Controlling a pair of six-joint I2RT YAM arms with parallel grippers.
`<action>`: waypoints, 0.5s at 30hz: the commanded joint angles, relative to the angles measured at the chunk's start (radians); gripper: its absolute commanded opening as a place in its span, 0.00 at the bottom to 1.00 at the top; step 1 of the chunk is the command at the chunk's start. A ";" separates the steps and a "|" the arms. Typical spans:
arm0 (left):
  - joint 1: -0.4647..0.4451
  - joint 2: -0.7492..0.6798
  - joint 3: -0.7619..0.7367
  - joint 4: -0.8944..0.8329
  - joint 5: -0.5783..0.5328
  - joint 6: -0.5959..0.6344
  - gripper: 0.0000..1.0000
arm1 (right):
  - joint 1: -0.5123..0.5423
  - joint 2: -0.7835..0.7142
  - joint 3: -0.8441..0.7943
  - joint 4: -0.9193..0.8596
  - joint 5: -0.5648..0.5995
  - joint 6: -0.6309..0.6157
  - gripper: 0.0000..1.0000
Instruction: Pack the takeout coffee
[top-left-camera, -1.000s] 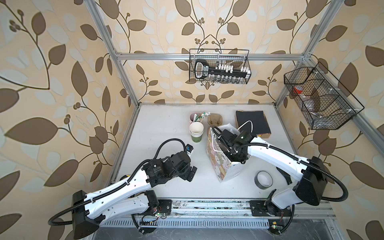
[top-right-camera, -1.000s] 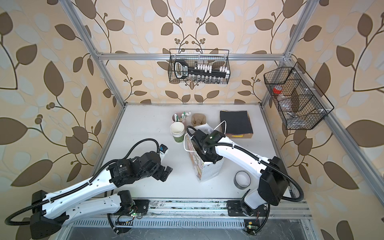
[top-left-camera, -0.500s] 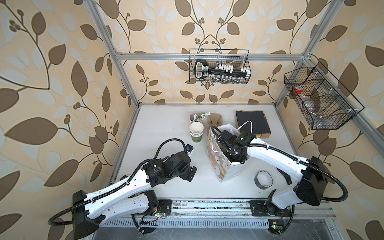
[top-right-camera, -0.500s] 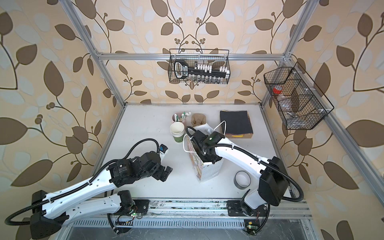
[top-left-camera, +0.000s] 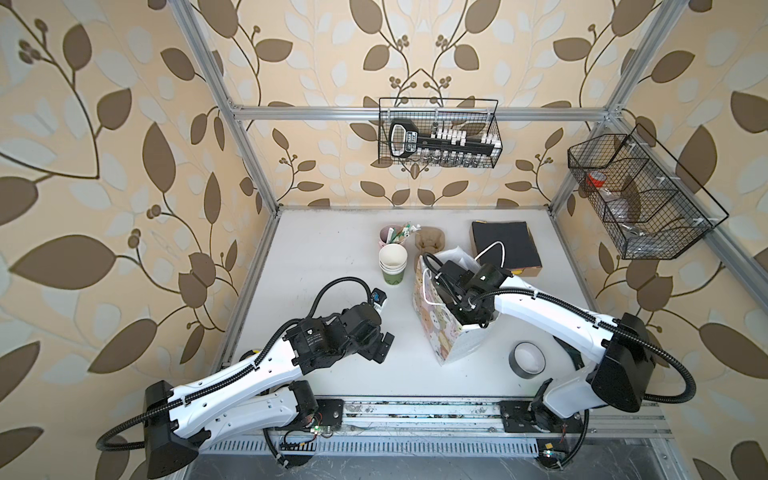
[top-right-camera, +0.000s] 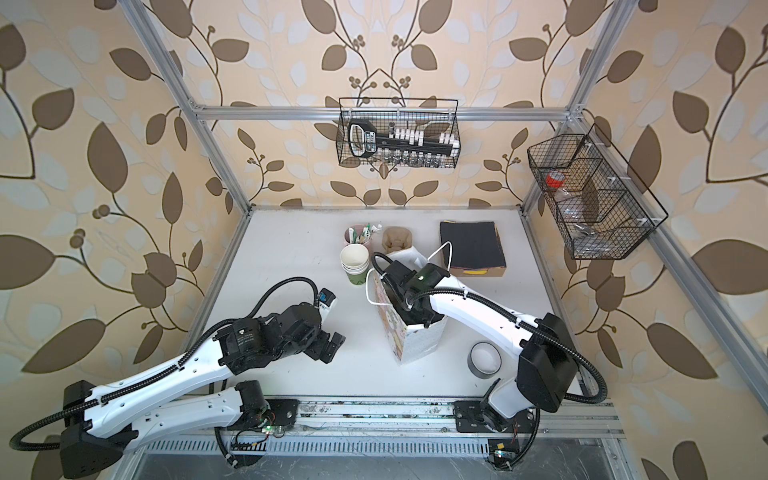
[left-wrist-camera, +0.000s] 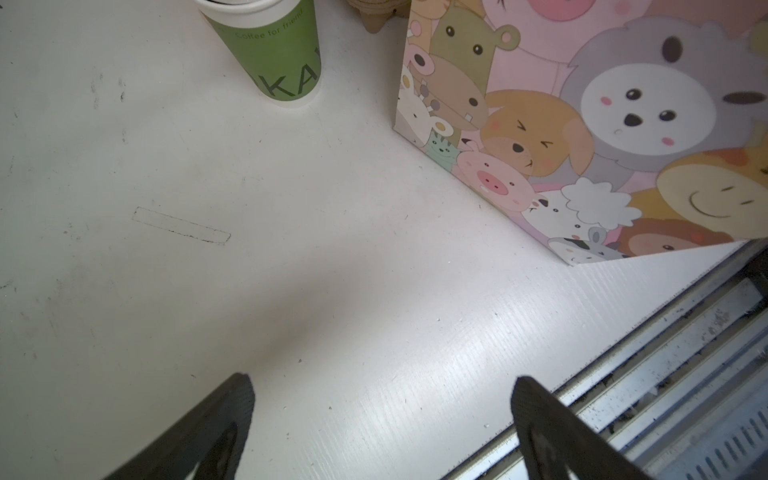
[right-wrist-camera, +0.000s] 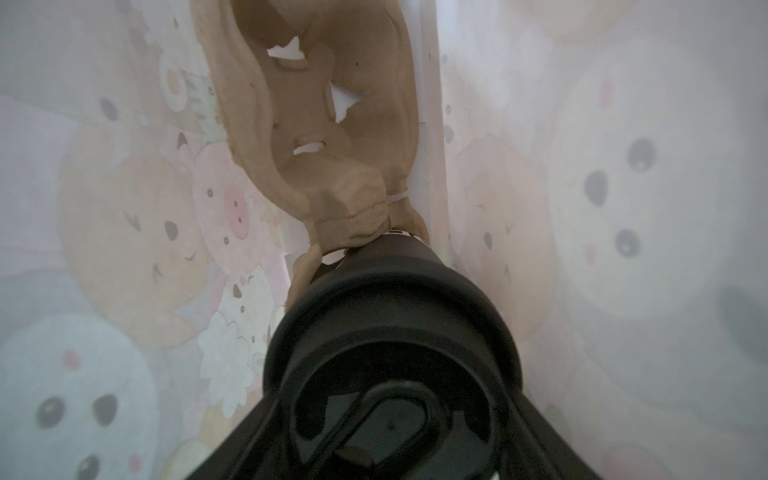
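The takeout coffee (right-wrist-camera: 390, 332), a dark cup with a black lid, stands inside the cartoon-animal paper bag (top-left-camera: 440, 332). In the right wrist view its base rests against a brown pulp cup carrier (right-wrist-camera: 324, 124) lying in the bag. My right gripper (right-wrist-camera: 392, 415) reaches down through the bag's mouth, and its fingers (right-wrist-camera: 232, 440) are shut on the cup just under the lid. In both top views the arm hides the cup. My left gripper (top-left-camera: 384, 347) hovers open and empty over the table, left of the bag (left-wrist-camera: 582, 124).
A stack of white-and-green cups (top-left-camera: 392, 266) stands just behind and left of the bag. A pink cup of sachets (top-left-camera: 390, 235), a second pulp carrier (top-left-camera: 431, 240) and a black-topped box (top-left-camera: 505, 247) sit behind. A tape roll (top-left-camera: 527, 359) lies front right.
My right wrist has shifted very slightly within the bag's mouth. The left arm has not moved.
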 joint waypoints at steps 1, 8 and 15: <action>-0.009 -0.018 0.029 -0.009 -0.021 -0.016 0.99 | 0.017 0.169 -0.165 0.048 -0.093 -0.011 0.69; -0.010 -0.017 0.029 -0.009 -0.021 -0.016 0.99 | 0.018 0.182 -0.178 0.058 -0.097 -0.012 0.69; -0.010 -0.016 0.029 -0.009 -0.021 -0.016 0.99 | 0.019 0.164 -0.160 0.052 -0.102 -0.012 0.70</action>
